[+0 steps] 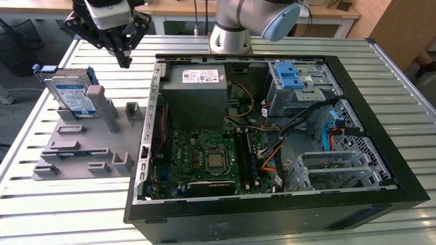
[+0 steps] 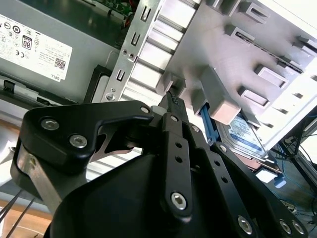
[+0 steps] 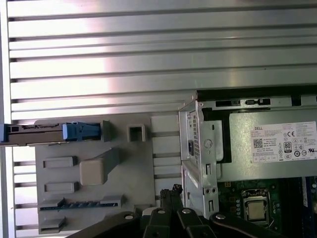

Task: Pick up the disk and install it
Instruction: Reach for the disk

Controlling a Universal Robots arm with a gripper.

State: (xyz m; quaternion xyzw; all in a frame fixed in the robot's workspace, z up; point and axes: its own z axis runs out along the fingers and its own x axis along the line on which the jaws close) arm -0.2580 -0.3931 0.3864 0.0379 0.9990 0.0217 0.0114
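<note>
The disk [image 1: 72, 95], a silver drive with a white-and-blue label in a blue carrier frame, stands on edge in the grey holder [image 1: 81, 150] at the exterior view's left of the open computer case [image 1: 381, 153]. My gripper [image 1: 124, 60] hangs above the table between the holder and the case's rear corner, to the exterior view's right of the disk and apart from it. Its black fingers [image 2: 173, 103] are shut together on nothing. In the first wrist view the disk [image 3: 34, 135] appears edge-on, well away from the gripper [image 3: 173, 191]. In the second wrist view the disk [image 2: 243, 135] lies beyond the holder.
Inside the case are a grey power-supply box [image 1: 197, 92], a motherboard [image 1: 204, 158], a drive cage with blue latches [image 1: 299, 81] and a bare metal bracket [image 1: 334, 168]. The ribbed metal table [image 1: 61, 204] carries it all. The arm's base [image 1: 230, 35] stands behind the case.
</note>
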